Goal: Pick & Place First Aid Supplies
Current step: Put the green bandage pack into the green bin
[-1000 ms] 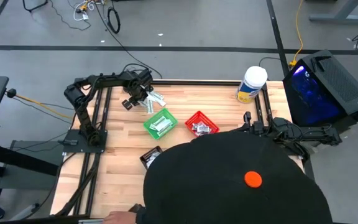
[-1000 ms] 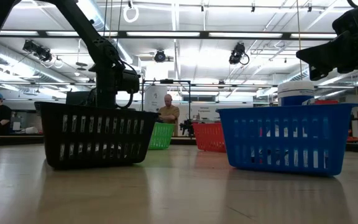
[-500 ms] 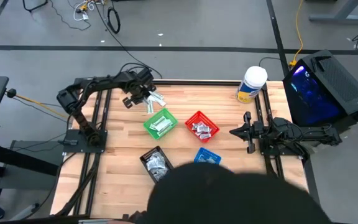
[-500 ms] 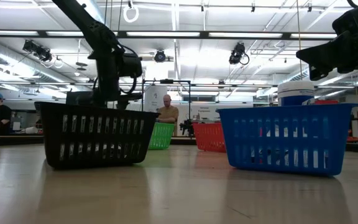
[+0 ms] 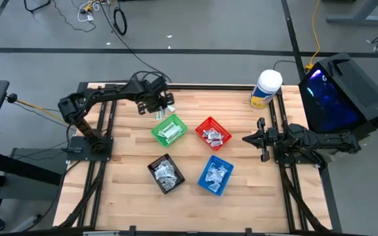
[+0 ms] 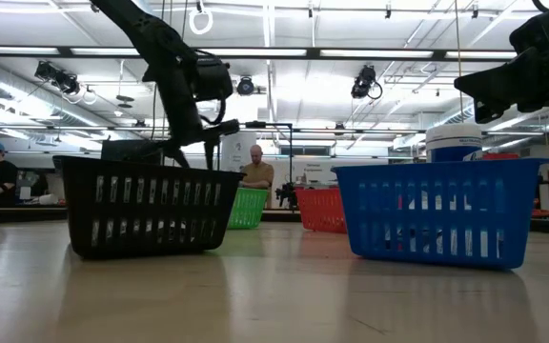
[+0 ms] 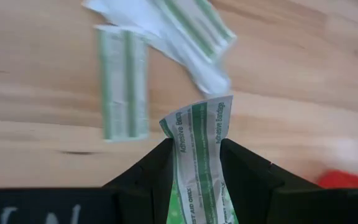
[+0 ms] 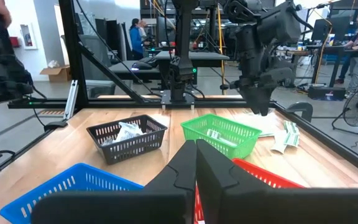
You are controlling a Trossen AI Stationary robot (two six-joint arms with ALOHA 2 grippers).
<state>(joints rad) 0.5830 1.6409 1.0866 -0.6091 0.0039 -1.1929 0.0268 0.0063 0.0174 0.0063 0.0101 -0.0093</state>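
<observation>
Fingers of the left gripper [image 7: 197, 163], raised on its outstretched arm near the table's far edge beyond the green basket [image 5: 170, 130], pinch a green-striped bandage strip [image 7: 199, 146], loose strips [image 7: 124, 81] lying below, while the right gripper [image 5: 247, 139] waits closed at the right side.

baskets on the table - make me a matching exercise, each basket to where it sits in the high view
Things:
1. green basket
2. red basket
3. black basket
4. blue basket

Places:
A. front row, on the right arm's side
B. back row, nearest the left gripper
C. front row, on the left arm's side
D. back row, beside the green one, toward the right arm

Pairs: 1-B, 2-D, 3-C, 4-A
</observation>
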